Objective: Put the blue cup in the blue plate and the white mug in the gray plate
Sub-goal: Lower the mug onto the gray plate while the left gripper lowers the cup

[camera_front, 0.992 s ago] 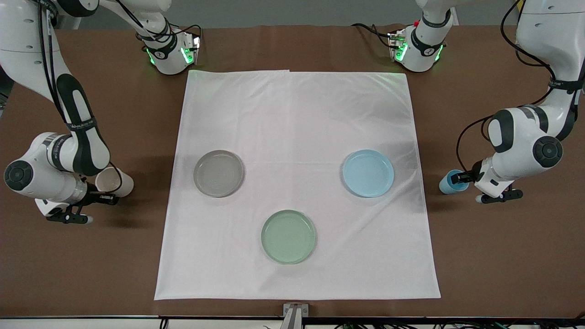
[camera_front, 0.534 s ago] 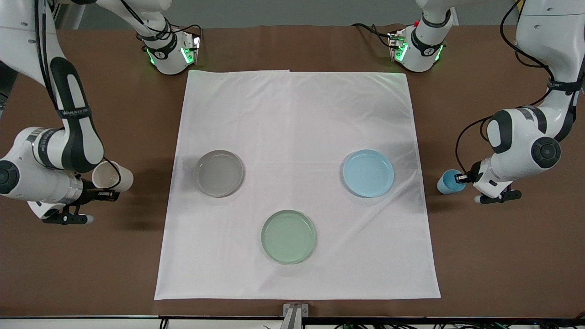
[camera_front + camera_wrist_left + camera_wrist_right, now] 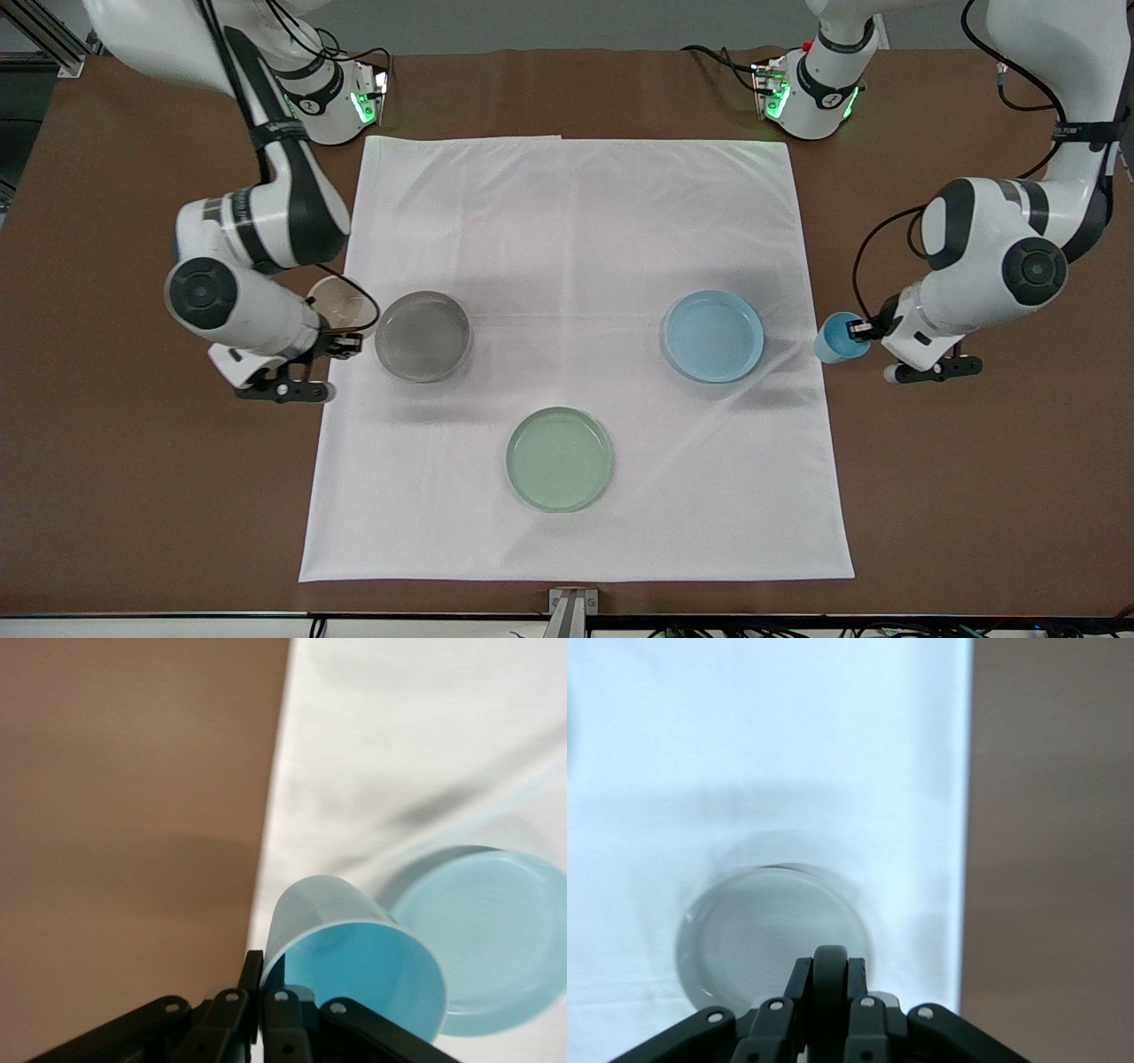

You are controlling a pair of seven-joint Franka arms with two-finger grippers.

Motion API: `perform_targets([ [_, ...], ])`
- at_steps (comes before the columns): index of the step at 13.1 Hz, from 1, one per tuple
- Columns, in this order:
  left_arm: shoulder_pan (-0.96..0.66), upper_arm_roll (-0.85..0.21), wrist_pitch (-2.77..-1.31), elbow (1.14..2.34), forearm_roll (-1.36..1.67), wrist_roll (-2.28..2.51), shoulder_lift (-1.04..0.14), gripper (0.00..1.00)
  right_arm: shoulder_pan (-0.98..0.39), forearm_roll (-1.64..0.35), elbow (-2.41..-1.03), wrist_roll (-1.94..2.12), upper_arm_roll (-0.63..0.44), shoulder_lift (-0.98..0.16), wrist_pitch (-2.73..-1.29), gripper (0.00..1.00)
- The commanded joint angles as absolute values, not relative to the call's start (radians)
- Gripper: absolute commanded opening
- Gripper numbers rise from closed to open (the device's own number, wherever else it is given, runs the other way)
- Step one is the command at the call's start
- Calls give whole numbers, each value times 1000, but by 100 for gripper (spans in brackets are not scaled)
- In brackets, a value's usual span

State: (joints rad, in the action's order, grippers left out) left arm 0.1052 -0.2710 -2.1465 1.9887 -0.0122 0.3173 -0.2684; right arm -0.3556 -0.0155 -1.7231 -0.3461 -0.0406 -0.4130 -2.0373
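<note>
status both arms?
Left gripper shut on blue cup, beside blue plate. Right gripper shut on white mug, beside gray plate. Nothing blocking.

Blue cup (image 3: 835, 338): small, light blue, handleless, tilted, held in the air over the cloth's edge beside the blue plate.
Blue plate (image 3: 714, 336): round, shallow, light blue, flat on the cloth.
White mug (image 3: 341, 305): cream-white, tilted, held up just beside the gray plate.
Gray plate (image 3: 423, 336): round, shallow, flat on the cloth.
</note>
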Motion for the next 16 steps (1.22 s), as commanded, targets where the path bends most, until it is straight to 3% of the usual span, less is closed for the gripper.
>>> perform_targets([
  [1, 80, -379, -2137, 1962, -17, 522, -308, 0, -376, -37, -1729, -374, -54, -480, -2141, 3],
  [10, -118, -387, -2221, 1953, -26, 822, -462, 4, -394, -114, -1730, -374, -54, -574, -2218, 4],
  [13, -118, -384, -2233, 1954, -31, 819, -471, 8, -416, -114, -1730, -374, -54, -594, -2223, 4],
  [16, -98, -380, -2218, 1954, -32, 813, -439, 3, -414, -115, -1730, -374, -54, -603, -2227, 7],
])
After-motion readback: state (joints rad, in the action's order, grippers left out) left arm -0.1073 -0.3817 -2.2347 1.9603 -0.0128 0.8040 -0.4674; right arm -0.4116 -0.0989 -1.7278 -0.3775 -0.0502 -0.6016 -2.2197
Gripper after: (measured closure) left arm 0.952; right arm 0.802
